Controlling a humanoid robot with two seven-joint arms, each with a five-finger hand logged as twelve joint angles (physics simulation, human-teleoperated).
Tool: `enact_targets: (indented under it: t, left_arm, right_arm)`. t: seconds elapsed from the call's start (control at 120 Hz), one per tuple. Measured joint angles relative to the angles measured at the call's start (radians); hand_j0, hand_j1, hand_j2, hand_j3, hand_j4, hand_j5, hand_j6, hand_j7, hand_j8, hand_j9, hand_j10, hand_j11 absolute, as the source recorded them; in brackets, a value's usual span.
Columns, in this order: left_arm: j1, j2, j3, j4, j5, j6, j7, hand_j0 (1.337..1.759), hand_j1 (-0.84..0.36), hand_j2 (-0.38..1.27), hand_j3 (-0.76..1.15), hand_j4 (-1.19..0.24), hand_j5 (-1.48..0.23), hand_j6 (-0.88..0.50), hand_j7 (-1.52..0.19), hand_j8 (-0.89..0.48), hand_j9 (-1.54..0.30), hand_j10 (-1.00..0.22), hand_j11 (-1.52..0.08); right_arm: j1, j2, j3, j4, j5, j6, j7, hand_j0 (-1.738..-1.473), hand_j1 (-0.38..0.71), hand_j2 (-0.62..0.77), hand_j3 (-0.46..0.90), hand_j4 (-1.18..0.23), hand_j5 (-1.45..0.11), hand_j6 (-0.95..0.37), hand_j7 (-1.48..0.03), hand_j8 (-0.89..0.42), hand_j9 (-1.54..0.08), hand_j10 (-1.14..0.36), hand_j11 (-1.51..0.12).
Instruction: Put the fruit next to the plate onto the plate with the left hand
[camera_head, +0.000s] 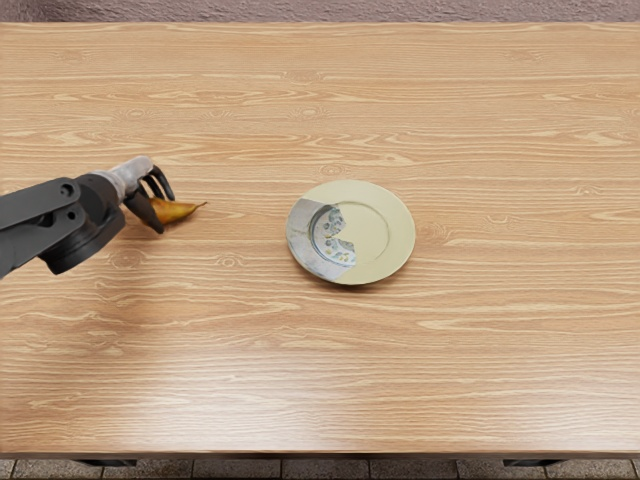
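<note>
The left hand (148, 196), reaching in from the left edge of the desk (320, 380), has its dark fingers (162, 186) curled around the near end of the yellowish fruit (184, 210), whose long axis points right toward the plate (385, 215), well apart.

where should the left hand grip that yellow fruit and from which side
Grip the thick left end of the fruit, coming from the left: its thin tip points right toward the plate, and the left hand sits at that end.
</note>
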Motion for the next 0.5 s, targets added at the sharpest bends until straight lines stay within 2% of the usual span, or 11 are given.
enact_targets:
  t: [0.175,0.258,0.442,0.5]
  left_arm:
    - [-0.012,0.016,-0.004,-0.029,-0.009,-0.001,-0.001,1.655,-0.33,0.43,0.0,-0.72,-1.04,-0.48,-1.0,-0.51,-1.0,-0.75,-0.99]
    - [-0.028,0.037,-0.005,-0.05,-0.019,0.0,0.0,1.655,-0.34,0.4,0.0,-0.72,-1.04,-0.48,-1.0,-0.5,-1.0,-0.76,-1.0]
    - [-0.052,0.078,-0.006,-0.117,-0.037,0.0,0.0,1.655,-0.36,0.48,0.0,-0.74,-1.04,-0.49,-1.01,-0.51,-1.0,-0.76,-0.99]
    - [-0.062,0.091,-0.006,-0.136,-0.046,0.0,0.0,1.655,-0.36,0.46,0.0,-0.74,-1.04,-0.48,-1.01,-0.51,-1.0,-0.76,-1.0]
  right_arm:
    - [0.0,0.0,0.0,0.0,0.0,0.0,0.0,-1.658,-0.35,0.0,0.0,0.0,0.0,0.0,0.0,0.0,0.0,0.0,0.0]
    - [0.0,0.0,0.0,0.0,0.0,0.0,0.0,-1.658,-0.35,0.0,0.0,0.0,0.0,0.0,0.0,0.0,0.0,0.0,0.0]
    - [0.0,0.0,-0.002,0.0,0.0,0.0,0.0,-1.658,-0.35,0.0,0.0,0.0,0.0,0.0,0.0,0.0,0.0,0.0,0.0]
    - [0.0,0.0,-0.002,0.0,0.0,0.0,0.0,-1.658,-0.35,0.0,0.0,0.0,0.0,0.0,0.0,0.0,0.0,0.0,0.0]
